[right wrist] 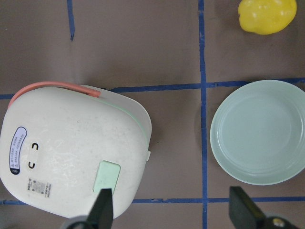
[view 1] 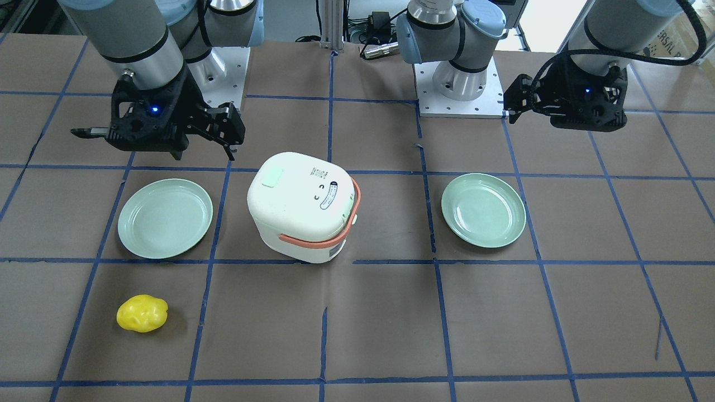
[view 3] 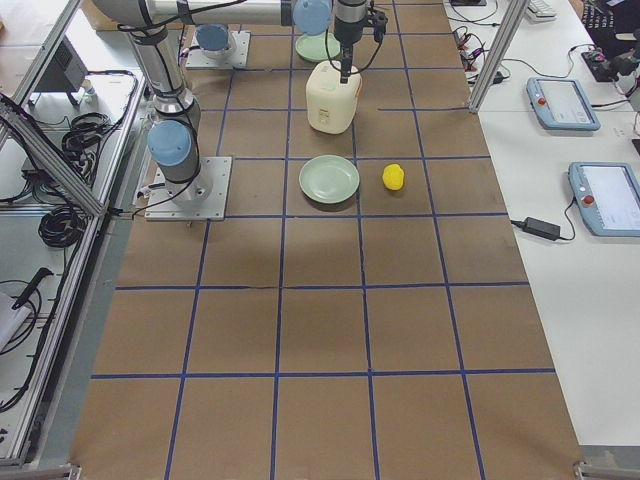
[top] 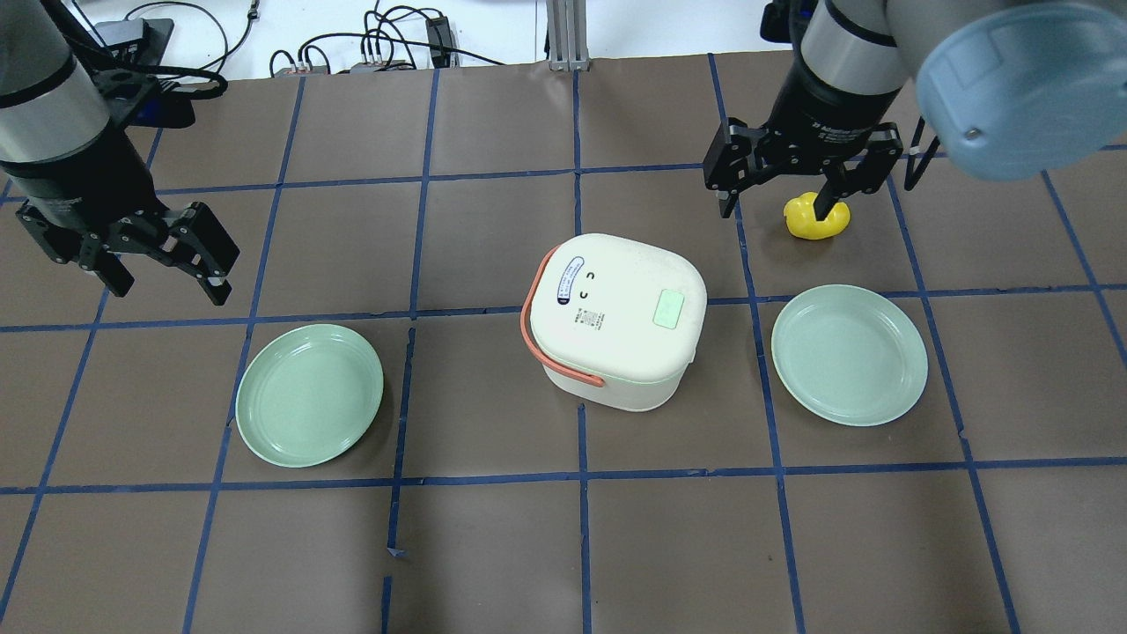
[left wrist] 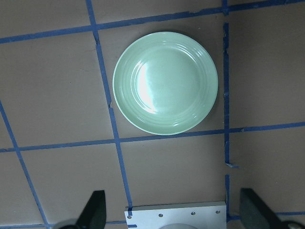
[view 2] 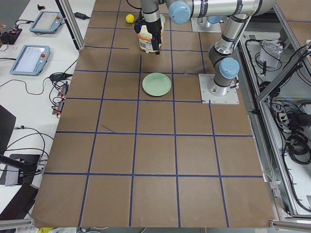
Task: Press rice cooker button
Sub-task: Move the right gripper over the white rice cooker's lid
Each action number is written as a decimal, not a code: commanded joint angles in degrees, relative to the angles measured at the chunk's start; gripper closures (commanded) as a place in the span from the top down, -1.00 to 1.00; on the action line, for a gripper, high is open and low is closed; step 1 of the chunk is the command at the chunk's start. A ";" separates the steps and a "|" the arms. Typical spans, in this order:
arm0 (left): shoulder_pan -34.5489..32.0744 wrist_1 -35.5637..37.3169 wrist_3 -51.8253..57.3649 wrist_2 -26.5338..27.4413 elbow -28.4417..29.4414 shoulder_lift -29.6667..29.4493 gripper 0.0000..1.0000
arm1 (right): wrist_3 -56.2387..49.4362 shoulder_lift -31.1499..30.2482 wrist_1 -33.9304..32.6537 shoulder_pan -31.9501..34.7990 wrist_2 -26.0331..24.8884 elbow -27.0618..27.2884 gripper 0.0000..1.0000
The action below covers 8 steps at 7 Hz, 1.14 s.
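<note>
The white rice cooker with an orange handle stands mid-table, lid shut. Its pale green button sits on the lid's right side, and also shows in the front view and the right wrist view. My right gripper is open and empty, hovering to the right of the cooker; in the right wrist view one of its fingers is just below the button. My left gripper is open and empty, high over the table's left side, far from the cooker.
A green plate lies right of the cooker, another green plate left of it, under my left wrist camera. A yellow toy fruit lies beyond the right plate.
</note>
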 commanded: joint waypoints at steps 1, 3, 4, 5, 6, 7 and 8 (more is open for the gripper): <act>0.00 0.00 0.00 0.00 0.00 0.00 1.00 | 3.97 0.46 -5.69 3.24 0.05 4.15 -0.40; 0.00 0.00 0.00 0.00 0.00 0.00 1.00 | 3.45 0.89 -9.29 4.12 1.89 4.87 -0.72; 0.00 0.00 0.00 0.00 0.00 0.00 1.00 | 3.97 1.24 -9.93 4.22 2.07 5.14 -0.75; 0.00 0.00 0.00 0.00 0.00 0.00 1.00 | 3.80 1.86 -10.02 4.22 2.08 5.05 -0.78; 0.00 0.00 0.00 0.00 0.00 0.00 1.00 | 3.72 2.12 -10.02 4.30 2.16 5.14 -0.78; 0.00 0.00 0.00 0.00 0.00 0.00 1.00 | 3.63 2.30 -10.02 4.56 2.25 5.23 -0.78; 0.00 0.00 0.00 0.00 0.00 0.00 1.00 | 3.54 3.17 -10.02 5.18 2.17 5.23 -0.78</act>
